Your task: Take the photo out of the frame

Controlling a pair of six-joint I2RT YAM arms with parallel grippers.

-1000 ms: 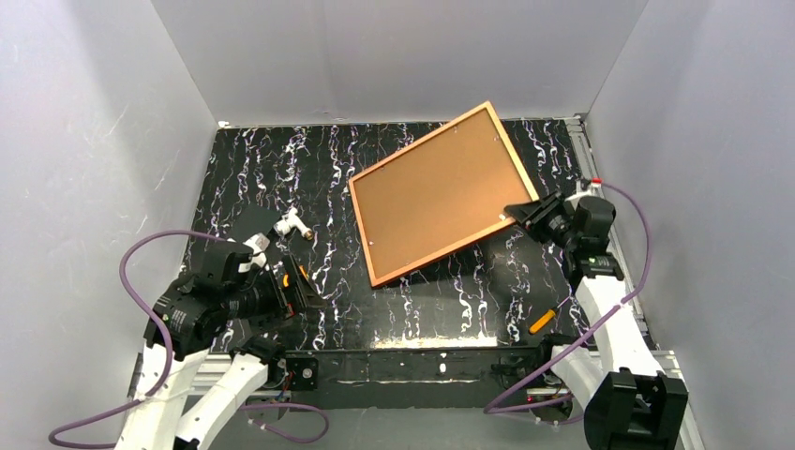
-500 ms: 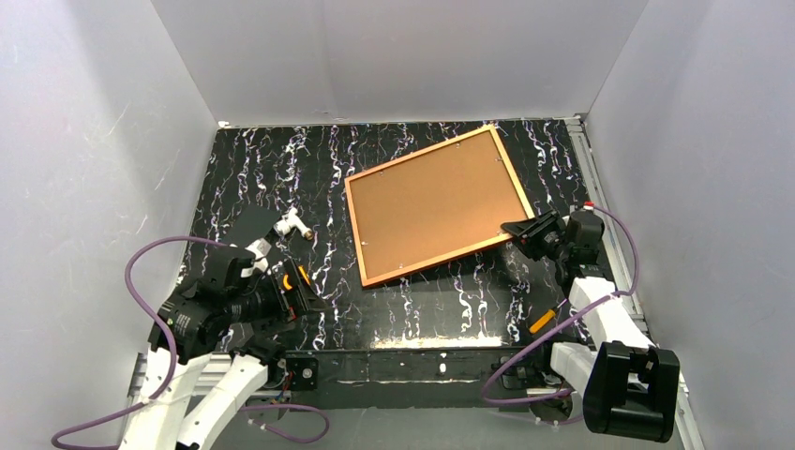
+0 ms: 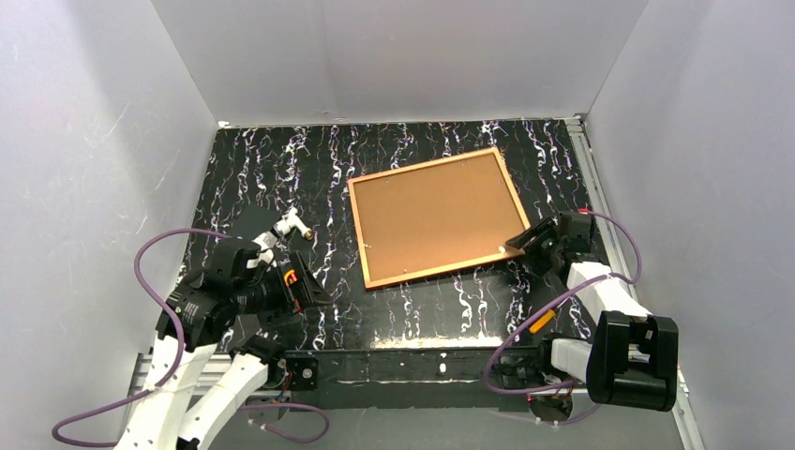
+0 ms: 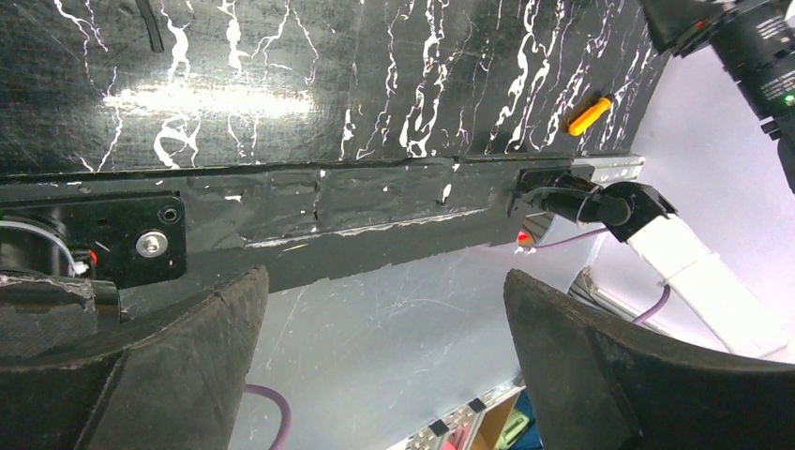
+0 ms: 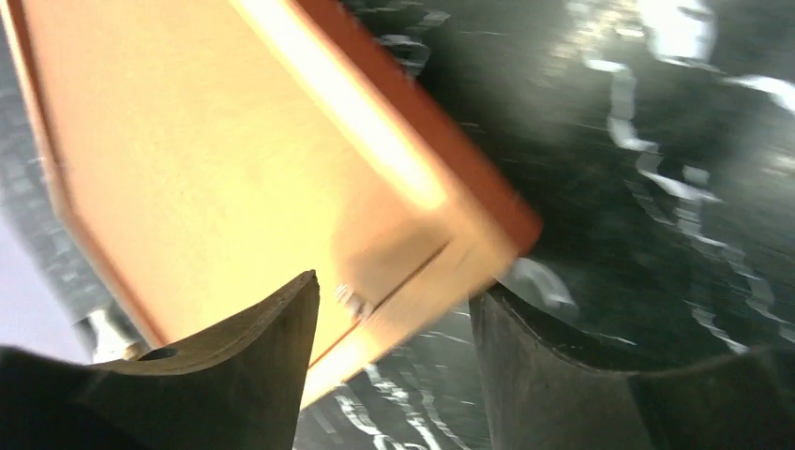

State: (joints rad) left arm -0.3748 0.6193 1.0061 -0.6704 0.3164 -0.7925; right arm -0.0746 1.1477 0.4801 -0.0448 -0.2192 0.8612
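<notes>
- From the top camera, the frame (image 3: 359, 230) is still coming down onto the black marbled table (image 3: 272, 169), right of the middle and turned a little askew.
- The photo (image 3: 436, 214) sits inside it with its plain brown board back facing up, so the printed side does not show.
- The right pincer (image 3: 525, 246) is at the near right corner of the frame, low over the table. Its arm bends back towards the near right edge.
- The left pincer (image 3: 305, 286) hovers over the near left part of the table, well apart from the frame and pointing to the right.
- A small orange thing (image 3: 542, 322) lies on the table near the right arm.

- In the left wrist view, the left pincer (image 4: 382, 281) is spread wide and has hold of nothing.
- Between its fingers (image 4: 187, 375) I see only the near edge of the table (image 4: 281, 94). The orange thing (image 4: 589, 115) is further off on the right.

- The right wrist view is blurred.
- The right pincer (image 5: 394, 292) has its fingers (image 5: 253, 361) apart, and the corner of the frame (image 5: 445, 159) sits just past their tips, in the gap.
- It does not clamp the wood. Whether one finger touches it, I cannot tell.
- The brown back of the photo (image 5: 187, 159) fills the left part of this view, inside the red-brown border. The dark table (image 5: 656, 187) is on the right.
</notes>
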